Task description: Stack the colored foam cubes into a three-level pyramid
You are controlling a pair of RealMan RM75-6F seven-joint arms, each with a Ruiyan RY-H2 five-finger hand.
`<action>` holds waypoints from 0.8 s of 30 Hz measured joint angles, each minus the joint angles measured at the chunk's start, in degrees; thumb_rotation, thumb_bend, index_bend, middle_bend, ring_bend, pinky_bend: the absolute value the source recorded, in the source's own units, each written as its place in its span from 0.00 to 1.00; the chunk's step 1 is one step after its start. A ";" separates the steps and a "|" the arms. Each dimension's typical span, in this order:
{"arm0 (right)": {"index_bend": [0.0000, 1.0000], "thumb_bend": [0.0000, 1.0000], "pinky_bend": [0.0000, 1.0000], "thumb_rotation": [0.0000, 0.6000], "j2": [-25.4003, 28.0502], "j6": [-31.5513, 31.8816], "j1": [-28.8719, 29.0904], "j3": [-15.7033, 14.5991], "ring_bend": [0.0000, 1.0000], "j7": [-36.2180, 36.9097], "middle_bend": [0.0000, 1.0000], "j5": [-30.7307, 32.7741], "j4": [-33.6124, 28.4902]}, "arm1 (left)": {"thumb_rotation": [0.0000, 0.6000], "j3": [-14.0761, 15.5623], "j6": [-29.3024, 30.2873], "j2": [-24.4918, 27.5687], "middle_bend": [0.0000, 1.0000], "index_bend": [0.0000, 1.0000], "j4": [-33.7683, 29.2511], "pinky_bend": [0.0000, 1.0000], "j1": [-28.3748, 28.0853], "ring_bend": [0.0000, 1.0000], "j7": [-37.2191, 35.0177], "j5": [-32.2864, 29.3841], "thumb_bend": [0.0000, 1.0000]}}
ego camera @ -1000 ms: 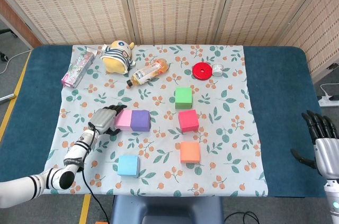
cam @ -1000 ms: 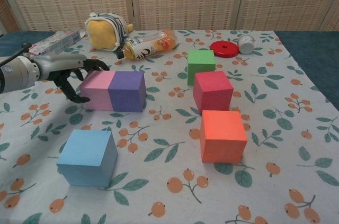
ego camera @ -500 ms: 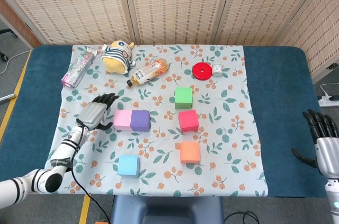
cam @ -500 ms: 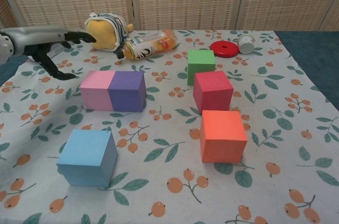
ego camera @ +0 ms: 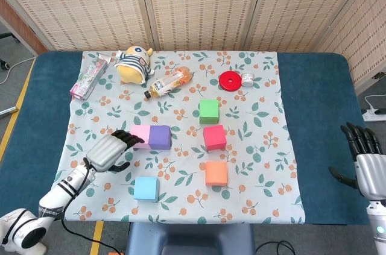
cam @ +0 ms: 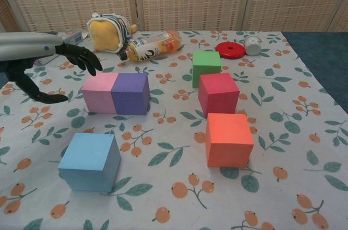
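Woven screens back a blue table (ego camera: 313, 86) under a floral cloth (ego camera: 265, 164). Left hand (ego camera: 108, 151) hovers with fingers (cam: 81, 56) spread, empty, at nine o'clock of the touching pink cube (ego camera: 141, 137) and purple cube (ego camera: 160, 137). These foam cubes probably weigh little and squash; grip opposite flat faces. Only the head view shows the right hand (ego camera: 365, 161), splayed and empty, at three o'clock.
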 measured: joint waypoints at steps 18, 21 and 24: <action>0.00 0.05 0.00 1.00 -0.29 -0.50 0.21 -0.25 0.00 0.58 0.02 0.10 0.40 | 1.00 6.86 -5.33 4.36 0.00 0.00 -12.19 0.11 1.02 0.00 10.30 2.58 0.33; 0.00 0.05 0.00 1.00 -0.31 -0.71 0.26 -0.28 0.00 0.85 0.02 0.20 0.62 | 1.00 6.92 -5.35 3.50 0.00 0.00 -12.39 0.11 1.38 0.00 13.24 1.12 0.33; 0.00 0.05 0.00 1.00 -0.32 -0.75 0.32 -0.29 0.00 1.00 0.02 0.17 0.73 | 1.00 6.90 -5.40 2.25 0.00 0.00 -12.51 0.11 1.67 0.00 15.83 -0.53 0.33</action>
